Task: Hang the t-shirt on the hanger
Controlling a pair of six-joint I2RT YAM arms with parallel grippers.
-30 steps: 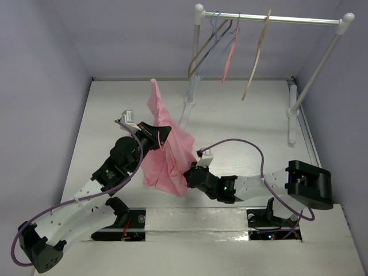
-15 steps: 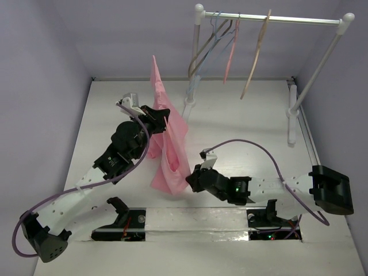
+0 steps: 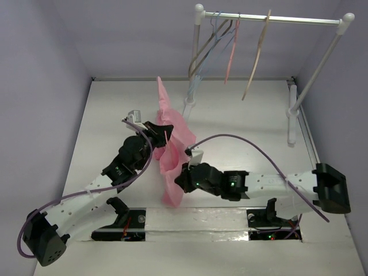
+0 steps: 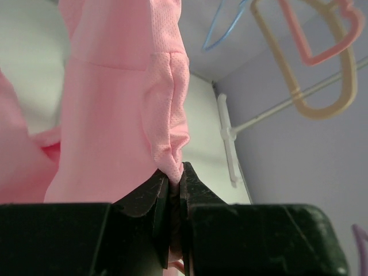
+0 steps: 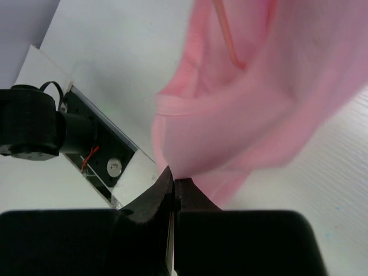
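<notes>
1. Left gripper (image 3: 160,130) is closed tight on a bunched fold of the t-shirt (image 3: 171,158). The left wrist view shows this best, with fabric rising from the pinched jaws.
2. The right gripper (image 3: 179,180) is also clamped shut. Its wrist view shows a lower edge of the pink cloth nipped at the fingertips (image 5: 167,183), which the top view hides behind fabric.
3. Only the top view shows the whole garment. It hangs between the two grippers above the table (image 3: 241,115), with one end standing up towards the rack (image 3: 270,19).
4. The hanger (image 3: 232,49) is at the left gripper and reaches into the shirt's opening.
5. From below, the left wrist view shows the hanger loops overhead, among them a blue wire hanger (image 4: 215,31).
</notes>
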